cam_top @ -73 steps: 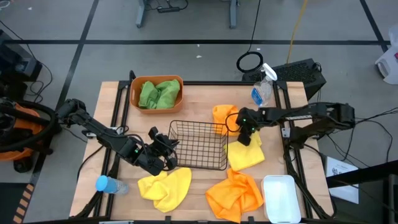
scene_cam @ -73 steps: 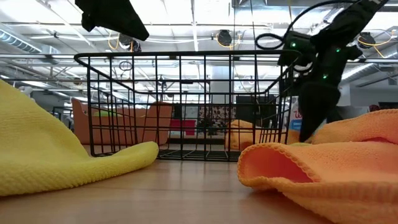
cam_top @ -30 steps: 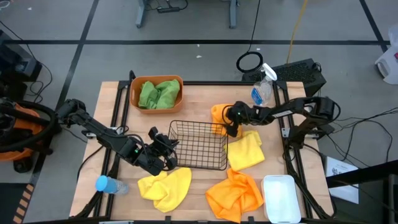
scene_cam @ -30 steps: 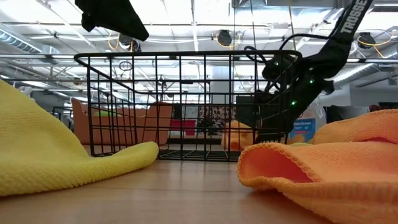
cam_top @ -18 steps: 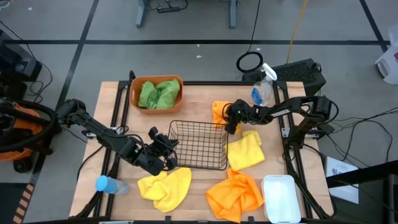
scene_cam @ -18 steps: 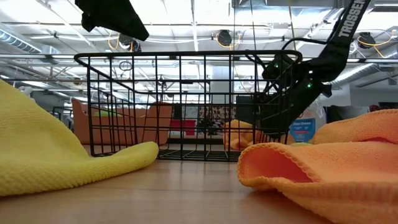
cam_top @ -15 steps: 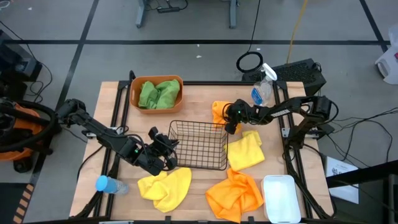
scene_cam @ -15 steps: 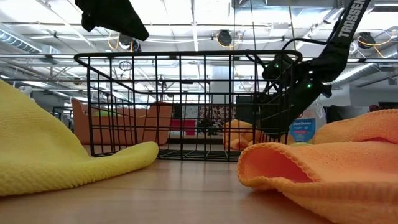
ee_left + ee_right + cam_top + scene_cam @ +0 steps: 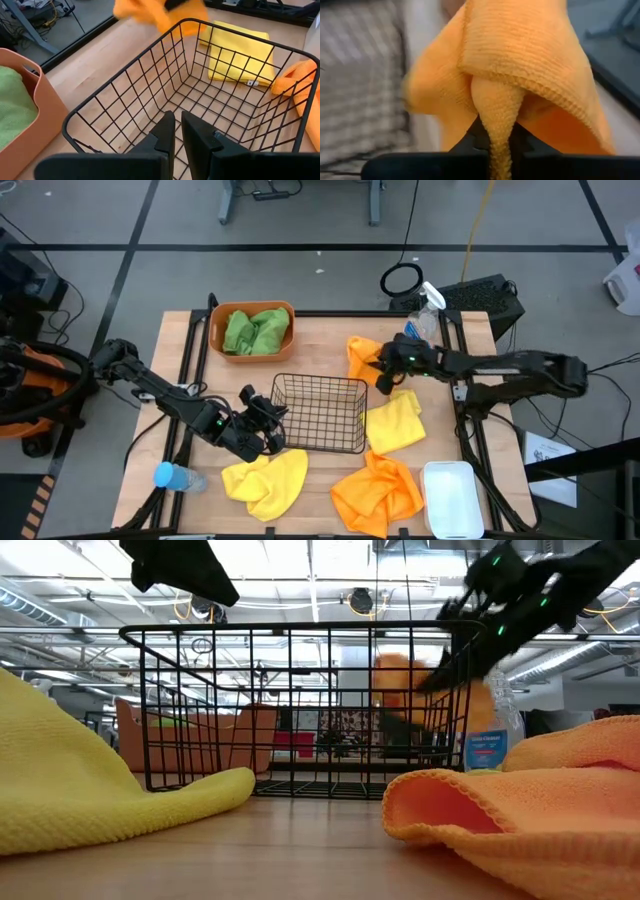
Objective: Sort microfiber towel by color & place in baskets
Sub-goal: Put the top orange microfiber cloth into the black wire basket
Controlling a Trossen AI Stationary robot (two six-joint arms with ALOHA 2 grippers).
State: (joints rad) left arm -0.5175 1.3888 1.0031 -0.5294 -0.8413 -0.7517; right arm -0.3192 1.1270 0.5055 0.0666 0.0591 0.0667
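My right gripper (image 9: 383,366) is shut on an orange towel (image 9: 361,358) and holds it up beside the far right corner of the black wire basket (image 9: 321,413). My left gripper (image 9: 268,423) hovers slightly open at the basket's left near corner, touching nothing. The orange tub (image 9: 216,332) holds two green towels (image 9: 256,330). One yellow towel (image 9: 267,480) lies near the basket's front left and another (image 9: 394,422) to its right. A second orange towel (image 9: 378,492) lies beside the white bin (image 9: 447,498). My right gripper pinches a bunched fold (image 9: 497,117) of the orange towel between its two fingers; how many layers, I cannot tell. The fingers slant down from the table's right. The towel (image 9: 402,683) is lifted clear of the table and hangs loose around and below the fingertips.
A clear spray bottle (image 9: 422,322) stands at the far right, close behind the right arm. A blue-capped bottle (image 9: 174,477) lies at the near left corner. The wire basket holds nothing (image 9: 200,95). Bare wood shows between the tub and the basket.
My right gripper has risen from table height to above the basket's rim, shifting a little toward the left, and has carried the orange towel with it. The towel, which lay bunched on the table, now hangs lifted clear. The left arm has kept still.
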